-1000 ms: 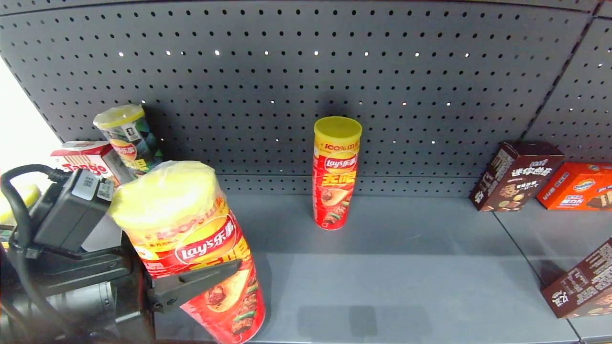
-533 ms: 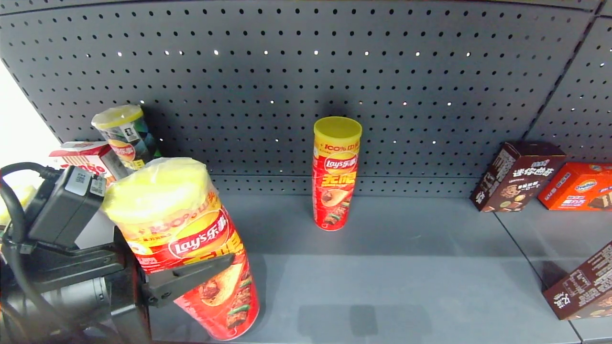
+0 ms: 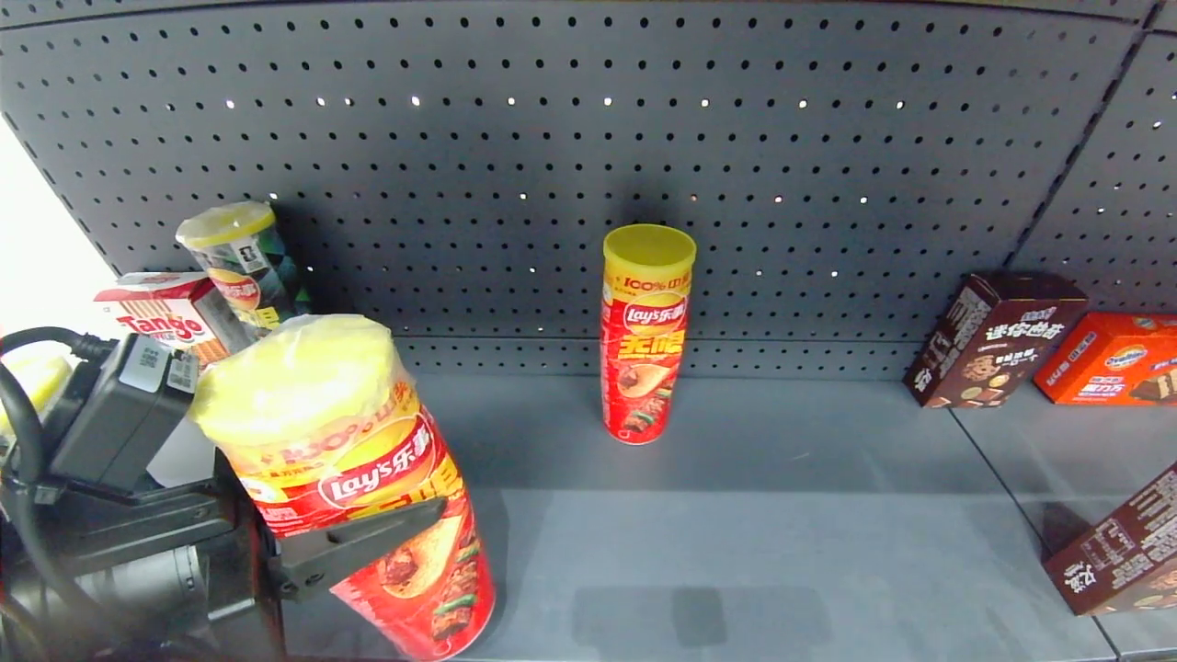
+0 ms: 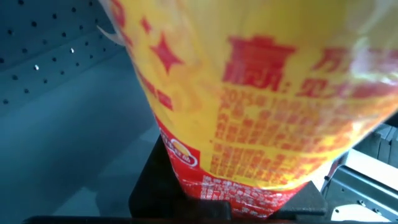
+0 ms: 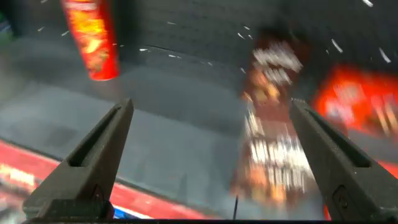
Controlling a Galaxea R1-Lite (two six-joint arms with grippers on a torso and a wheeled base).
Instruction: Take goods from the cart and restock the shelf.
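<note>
Chip can (image 3: 340, 432) tilted at the shelf (image 3: 736, 515) front.
Your left gripper (image 3: 363, 529) clamps it; your right gripper (image 5: 211, 112) gapes apart.

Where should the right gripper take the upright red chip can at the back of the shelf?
I'd grip the upright chip can around mid-body, coming level from the front with the open right gripper, jaws to either side. It is a tall round tube standing close to the pegboard back, with bare shelf on both sides.
</note>
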